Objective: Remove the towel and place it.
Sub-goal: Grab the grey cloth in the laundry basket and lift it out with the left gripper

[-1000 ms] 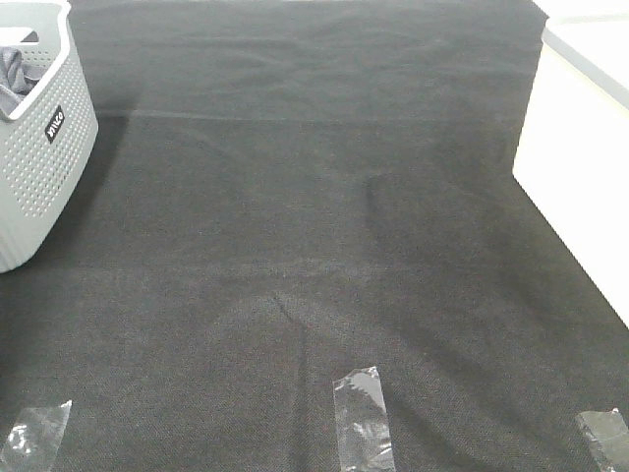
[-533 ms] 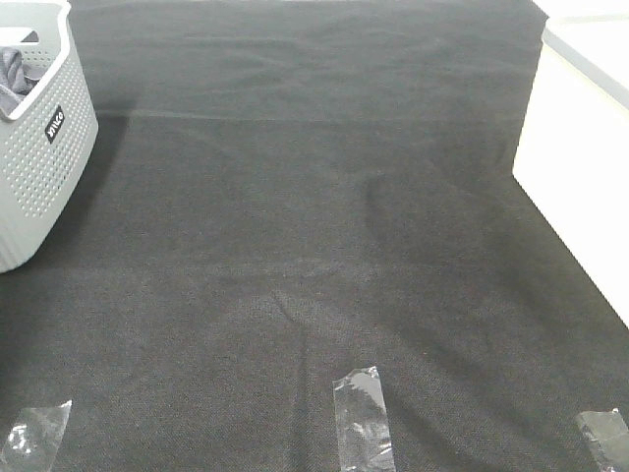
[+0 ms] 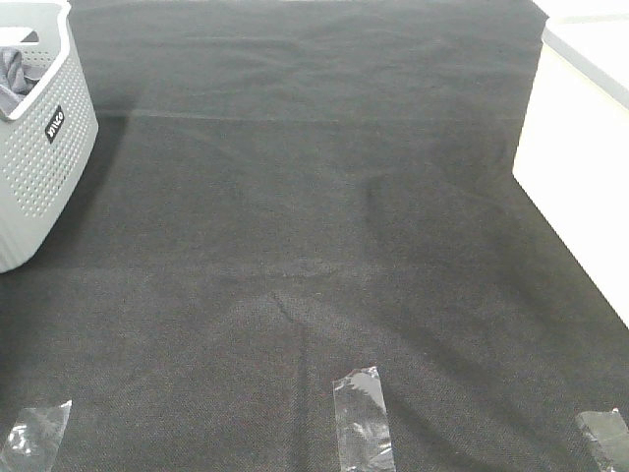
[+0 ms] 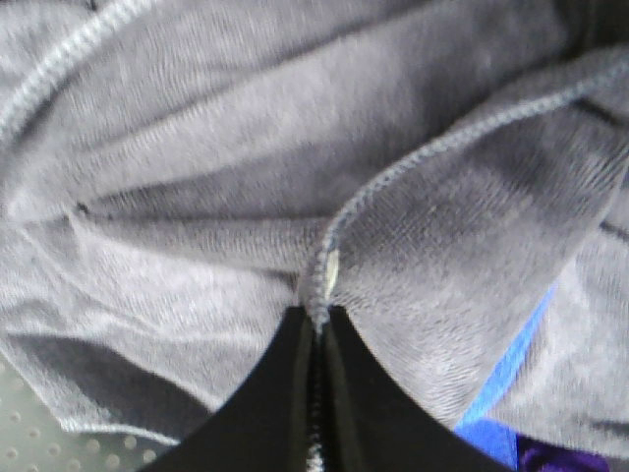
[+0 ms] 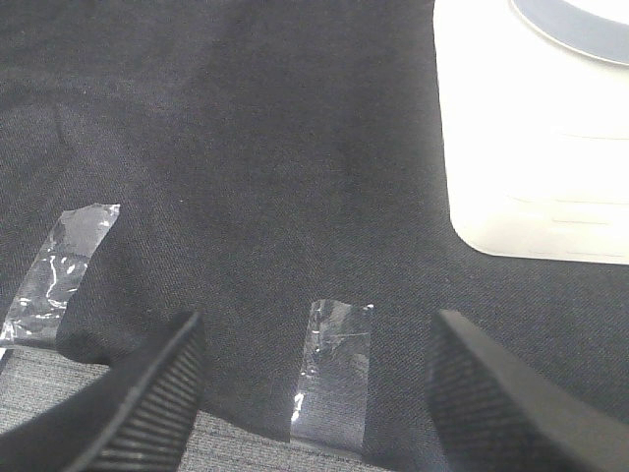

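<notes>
Down inside the white perforated basket [image 3: 44,147], which stands at the left edge of the black table cloth [image 3: 314,226] toward its far corner, lies the towel [image 4: 246,147], bunched in grey-lavender folds; from the high camera only a scrap of it shows over the rim. The left gripper [image 4: 317,320] has its two black fingers [image 4: 280,393] clenched together on a raised fold of the towel, right at the lighter stitched hem. A piece of blue fabric [image 4: 511,369] peeks out just beside that fold. The right gripper [image 5: 314,383] hangs above the cloth's near edge with its ribbed fingers [image 5: 147,393] spread wide and grasping nothing, a clear tape strip [image 5: 334,379] showing between them. A white box [image 5: 531,147] stands at the cloth's right edge.
</notes>
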You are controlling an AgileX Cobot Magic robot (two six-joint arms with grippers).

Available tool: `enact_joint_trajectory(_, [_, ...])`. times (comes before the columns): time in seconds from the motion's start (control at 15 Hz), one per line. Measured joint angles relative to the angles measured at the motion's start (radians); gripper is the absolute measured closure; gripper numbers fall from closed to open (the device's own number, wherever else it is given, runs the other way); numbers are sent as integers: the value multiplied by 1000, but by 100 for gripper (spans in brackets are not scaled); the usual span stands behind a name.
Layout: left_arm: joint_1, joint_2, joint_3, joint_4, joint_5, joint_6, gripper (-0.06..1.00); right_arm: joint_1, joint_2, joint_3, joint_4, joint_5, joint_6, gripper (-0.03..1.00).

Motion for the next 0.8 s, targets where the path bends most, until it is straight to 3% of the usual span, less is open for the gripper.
enact_joint_trajectory(0.4, [-65, -152, 0, 18, 116, -61, 94, 0, 0, 0, 0, 0, 0, 32])
enact_joint_trajectory(0.8, [-173, -431, 0, 19, 128, -168, 94, 0, 0, 0, 0, 0, 0, 32])
